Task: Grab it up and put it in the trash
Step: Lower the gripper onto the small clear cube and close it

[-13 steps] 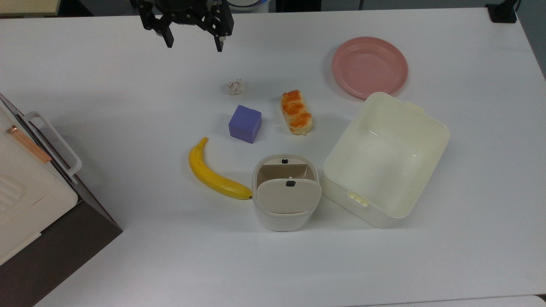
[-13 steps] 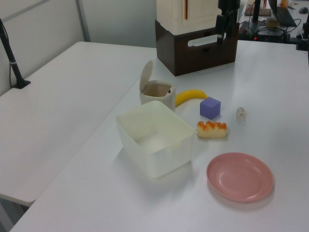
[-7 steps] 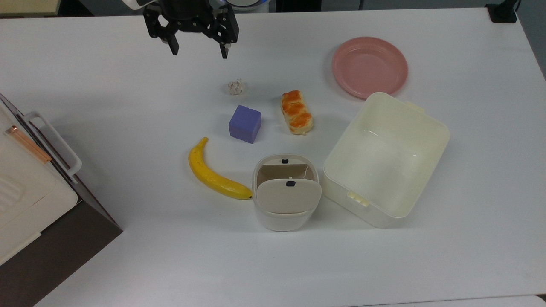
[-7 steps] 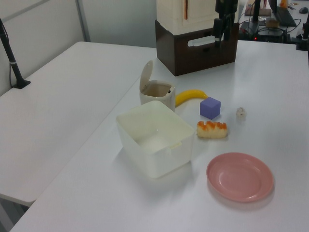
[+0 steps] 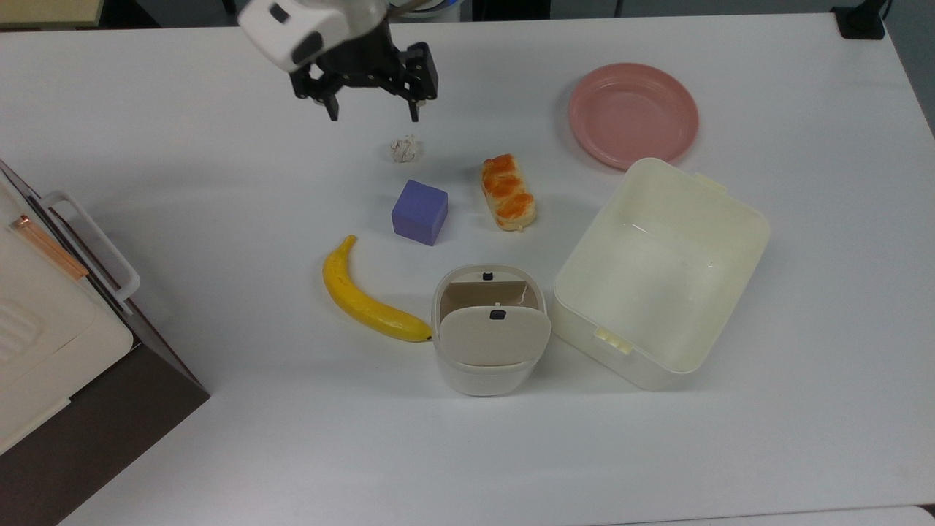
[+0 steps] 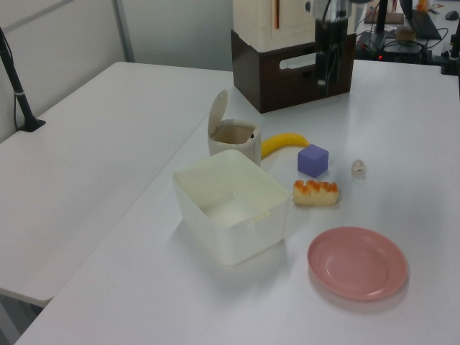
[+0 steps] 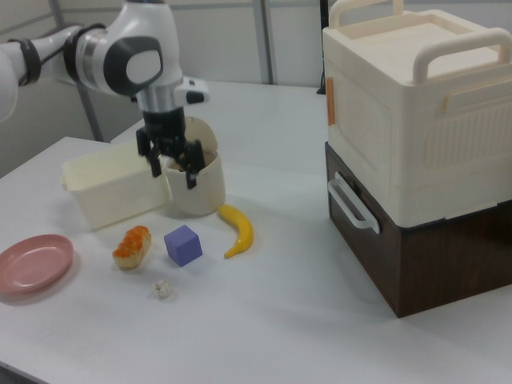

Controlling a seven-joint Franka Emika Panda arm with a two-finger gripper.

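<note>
The tiny crumpled off-white paper ball (image 5: 404, 149) lies on the white table, just beyond the purple cube (image 5: 419, 212); it also shows as the paper ball (image 6: 358, 168) and the paper ball (image 7: 163, 289). My gripper (image 5: 373, 115) hangs open and empty above the table, just up and left of the ball in the top view, apart from it. The same gripper (image 7: 174, 173) points down in front of the bin. The cream trash bin (image 5: 491, 369) stands near the cube with its beige flap lid (image 5: 495, 334) tipped up, and its opening shows.
An orange-glazed pastry (image 5: 508, 191) lies right of the cube, and a banana (image 5: 365, 296) lies left of the bin. The large cream tub (image 5: 661, 270) and the pink plate (image 5: 632, 113) sit at the top view's right. A big cream-and-brown box (image 5: 44, 314) occupies its left edge.
My gripper has moved down and to the right in the top view, closing on the paper ball, with its fingers still open. Nothing on the table has moved.
</note>
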